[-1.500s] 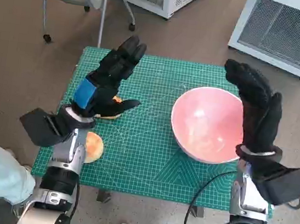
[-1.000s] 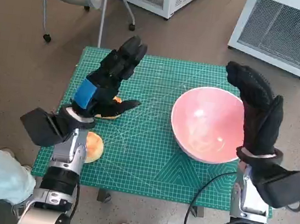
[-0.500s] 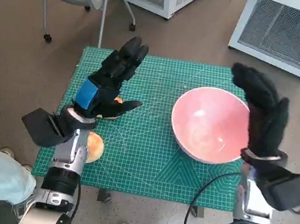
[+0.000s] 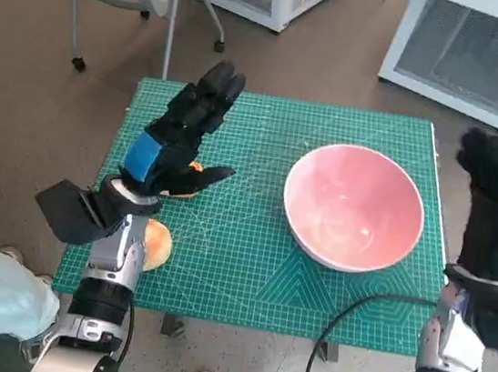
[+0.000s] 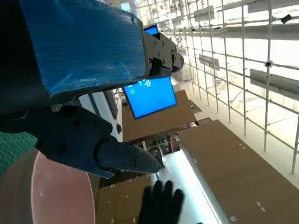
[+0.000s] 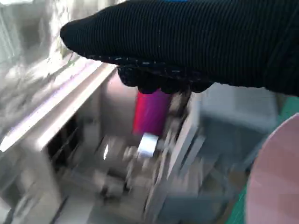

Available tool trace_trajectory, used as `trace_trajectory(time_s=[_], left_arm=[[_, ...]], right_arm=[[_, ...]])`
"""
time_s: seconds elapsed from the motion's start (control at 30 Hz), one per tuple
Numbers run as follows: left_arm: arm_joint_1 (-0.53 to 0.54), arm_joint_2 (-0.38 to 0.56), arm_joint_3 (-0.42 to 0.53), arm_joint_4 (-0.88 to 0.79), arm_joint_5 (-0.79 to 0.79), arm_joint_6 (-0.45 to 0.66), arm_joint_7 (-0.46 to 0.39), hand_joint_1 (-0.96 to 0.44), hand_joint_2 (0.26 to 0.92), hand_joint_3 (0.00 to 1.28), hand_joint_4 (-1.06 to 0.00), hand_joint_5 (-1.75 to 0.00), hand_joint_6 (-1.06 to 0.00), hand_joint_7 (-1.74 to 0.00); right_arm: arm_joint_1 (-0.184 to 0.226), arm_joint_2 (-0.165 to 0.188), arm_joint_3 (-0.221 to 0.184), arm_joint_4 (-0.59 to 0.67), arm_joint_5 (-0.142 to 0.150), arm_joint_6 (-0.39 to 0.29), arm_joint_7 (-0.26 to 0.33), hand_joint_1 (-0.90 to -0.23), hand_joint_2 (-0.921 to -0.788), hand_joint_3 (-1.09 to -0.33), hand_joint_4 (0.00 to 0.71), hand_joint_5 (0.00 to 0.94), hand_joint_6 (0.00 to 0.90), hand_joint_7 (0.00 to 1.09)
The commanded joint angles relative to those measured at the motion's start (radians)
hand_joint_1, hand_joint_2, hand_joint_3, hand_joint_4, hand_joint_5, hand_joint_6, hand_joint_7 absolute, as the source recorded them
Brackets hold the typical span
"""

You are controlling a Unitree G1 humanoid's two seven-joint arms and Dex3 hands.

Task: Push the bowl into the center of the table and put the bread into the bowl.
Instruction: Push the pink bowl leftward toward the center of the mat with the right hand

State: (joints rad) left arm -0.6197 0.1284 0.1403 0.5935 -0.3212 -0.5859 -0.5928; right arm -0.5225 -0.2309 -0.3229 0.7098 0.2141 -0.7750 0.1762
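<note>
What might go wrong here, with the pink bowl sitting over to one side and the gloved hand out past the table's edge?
The right hand hangs off the table's side, apart from the bowl; a fast sideways push might tip or overshoot it. The left hand hovers over one bread piece, hiding most of it, so a grasp may miss. Another piece lies near the table's edge and might get knocked off.

Bowl on table's right half; bread near left edge, well apart.

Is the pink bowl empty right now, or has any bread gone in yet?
Empty. The head view shows only the bare pink inside of the bowl; bread lies on the mat by the left forearm.
</note>
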Motion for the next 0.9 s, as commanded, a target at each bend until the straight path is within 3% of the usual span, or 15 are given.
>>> trace_trajectory(time_s=[0.03, 0.3, 0.63, 0.73, 0.83, 0.9], left_arm=[[-0.015, -0.001, 0.01, 0.018, -0.004, -0.01, 0.0, -0.35, 0.921, 0.09, -0.14, 0.0, -0.22, -0.02], [-0.022, -0.001, 0.011, 0.026, -0.003, -0.009, -0.002, -0.36, 0.921, 0.09, -0.14, 0.0, -0.22, -0.02], [-0.025, 0.008, 0.015, 0.028, 0.0, -0.005, -0.005, -0.36, 0.921, 0.09, -0.14, 0.0, -0.22, -0.02], [-0.022, 0.01, 0.015, 0.023, 0.0, -0.004, -0.006, -0.36, 0.921, 0.09, -0.14, 0.0, -0.22, -0.02], [-0.019, 0.013, 0.016, 0.02, -0.001, -0.003, -0.007, -0.37, 0.921, 0.09, -0.14, 0.0, -0.22, -0.02], [-0.016, 0.014, 0.017, 0.017, -0.001, -0.004, -0.007, -0.37, 0.921, 0.09, -0.14, 0.0, -0.22, -0.02]], right_arm=[[-0.037, -0.001, -0.028, 0.189, -0.02, -0.032, -0.067, -0.686, -0.921, -0.859, 0.182, 0.005, 0.026, 0.54], [-0.086, 0.009, -0.04, 0.373, -0.019, -0.009, -0.107, -0.679, -0.921, -0.875, 0.178, 0.002, 0.041, 0.53], [-0.145, 0.037, -0.043, 0.489, -0.002, 0.093, -0.109, -0.659, -0.921, -0.895, 0.207, 0.013, 0.088, 0.48], [-0.164, 0.062, -0.073, 0.502, 0.043, 0.13, -0.067, -0.646, -0.921, -0.903, 0.216, 0.015, 0.089, 0.47], [-0.191, 0.093, -0.123, 0.515, 0.114, 0.18, -0.008, -0.638, -0.921, -0.907, 0.217, 0.014, 0.091, 0.46], [-0.205, 0.108, -0.143, 0.523, 0.142, 0.201, 0.013, -0.634, -0.921, -0.909, 0.223, 0.015, 0.1, 0.46]])
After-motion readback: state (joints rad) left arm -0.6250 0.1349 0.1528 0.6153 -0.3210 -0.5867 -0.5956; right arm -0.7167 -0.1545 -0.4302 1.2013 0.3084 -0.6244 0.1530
